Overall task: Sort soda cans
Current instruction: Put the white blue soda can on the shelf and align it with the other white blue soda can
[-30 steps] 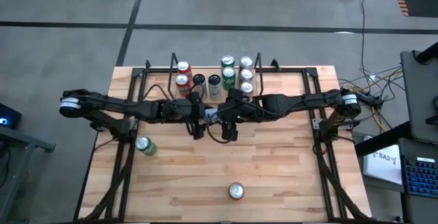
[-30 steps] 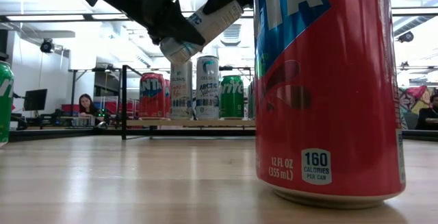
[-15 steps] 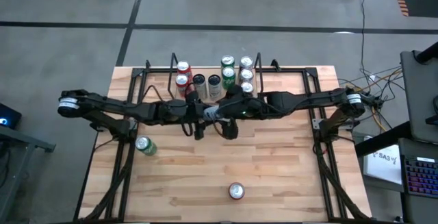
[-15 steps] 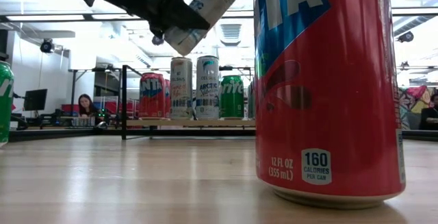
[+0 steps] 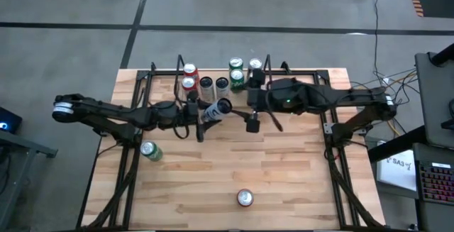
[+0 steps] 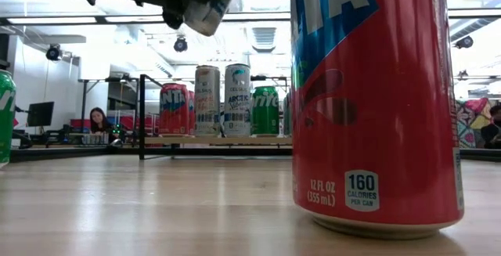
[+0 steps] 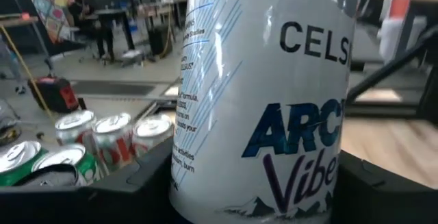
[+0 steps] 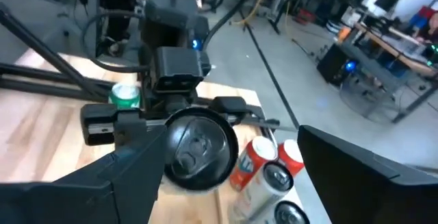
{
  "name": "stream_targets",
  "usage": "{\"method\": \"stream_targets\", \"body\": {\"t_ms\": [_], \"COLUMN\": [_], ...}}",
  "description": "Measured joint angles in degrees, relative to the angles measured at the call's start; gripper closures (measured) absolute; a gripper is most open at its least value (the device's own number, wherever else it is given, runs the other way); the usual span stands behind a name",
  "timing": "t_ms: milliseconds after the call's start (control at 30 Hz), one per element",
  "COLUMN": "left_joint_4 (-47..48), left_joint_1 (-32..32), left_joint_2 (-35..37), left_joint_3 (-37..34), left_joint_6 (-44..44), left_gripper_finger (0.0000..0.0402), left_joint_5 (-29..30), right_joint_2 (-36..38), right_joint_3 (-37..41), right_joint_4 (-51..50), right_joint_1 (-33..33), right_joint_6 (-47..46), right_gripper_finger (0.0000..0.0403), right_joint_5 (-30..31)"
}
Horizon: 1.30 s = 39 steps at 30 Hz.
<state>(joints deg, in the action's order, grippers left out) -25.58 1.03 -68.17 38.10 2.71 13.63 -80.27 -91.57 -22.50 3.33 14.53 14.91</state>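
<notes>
While left jaws (image 5: pixel 206 113) clamp white can (image 5: pixel 215 109) aloft, right jaws (image 5: pixel 257 122) gape empty.

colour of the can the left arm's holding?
White, with blue and purple lettering; the held can shows best in the left wrist view, clamped in the left gripper.

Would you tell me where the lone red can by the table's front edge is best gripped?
Probably the red can at mid-body, coming from the table's far side: it stands upright, round-walled, with nothing close beside it.
</notes>
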Motion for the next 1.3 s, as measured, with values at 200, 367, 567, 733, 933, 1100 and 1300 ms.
{"method": "stream_targets", "body": {"t_ms": [200,367,567,733,933,1100,1300], "left_joint_4": [-8.57,-14.54,-16.58,-17.27,-18.11,-18.21,-18.20], "left_joint_1": [1.51,3.85,5.74,5.67,5.69,5.67,5.65], "left_joint_2": [1.08,3.11,4.34,4.04,3.58,3.58,2.90], "left_joint_3": [-3.13,-4.19,-4.95,-5.04,-5.04,-5.06,-5.12], "left_joint_6": [0.84,4.19,6.72,7.72,8.68,8.86,8.88], "left_gripper_finger": [0.0163,0.0163,0.0163,0.0163,0.0163,0.0163,0.0163], "left_joint_5": [0.56,0.29,0.42,1.37,2.32,2.57,5.26], "right_joint_2": [1.72,1.29,0.95,-1.57,-5.19,-6.10,-6.43], "right_joint_3": [0.01,0.69,3.67,4.66,4.67,4.74,4.72], "right_joint_4": [0.58,0.50,3.35,8.85,16.82,21.78,24.91], "right_joint_1": [0.00,0.02,0.00,0.02,0.00,-0.12,-0.33], "right_joint_6": [0.52,-0.02,-0.22,-0.27,0.91,1.17,2.02], "right_gripper_finger": [0.0077,0.0072,0.0071,0.0071,0.0071,0.0071,0.0074], "right_joint_5": [-4.91,-6.51,-7.62,-9.35,-12.01,-12.41,-12.43]}}
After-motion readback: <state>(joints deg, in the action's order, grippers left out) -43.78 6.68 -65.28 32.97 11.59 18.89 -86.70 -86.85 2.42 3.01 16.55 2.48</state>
